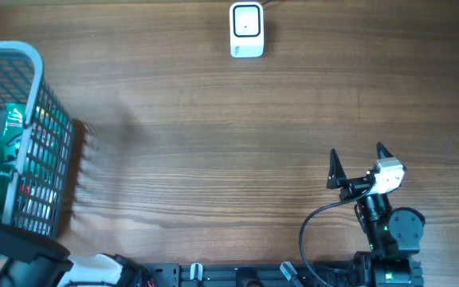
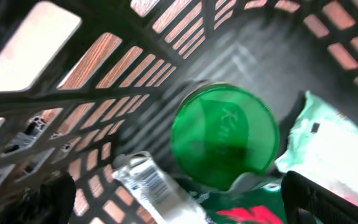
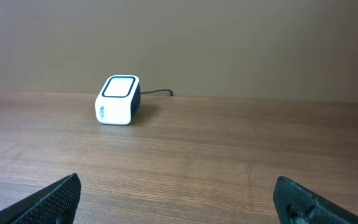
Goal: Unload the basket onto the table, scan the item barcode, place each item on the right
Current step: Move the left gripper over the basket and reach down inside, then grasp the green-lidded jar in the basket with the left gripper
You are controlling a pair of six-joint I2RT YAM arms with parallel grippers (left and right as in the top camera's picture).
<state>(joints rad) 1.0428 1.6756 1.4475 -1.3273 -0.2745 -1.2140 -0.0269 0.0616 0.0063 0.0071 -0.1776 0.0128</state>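
Left gripper (image 2: 176, 190) is spread wide, nothing between its jaws, looking down into the basket (image 2: 104, 81). Right under it sits a green-lidded tub (image 2: 224, 137), lid up, dead centre in the wrist view. That looks like the pick. A white tube (image 2: 154, 186) lies against the tub's near side and a pale packet (image 2: 331, 140) crowds its right side. No barcode shows on the tub from here; the picture is blurred, so I cannot tell where the label sits.

How to do this well: come down straight and centred on the lid, 1 finger on each side. Keep the fingers clear of the tube and the packet so neither gets pinched along with the tub. Close on the tub wall below the lid, not on the lid rim, or it may slip. Lift straight up past the basket wall before swinging out.

Right gripper (image 1: 357, 151) is released too, empty, parked high over the table (image 1: 213, 159) and well apart from the basket. It faces the scanner (image 3: 118, 99), which stands at the far edge, its window up. So the tub's code will probably need to turn downward over that window.
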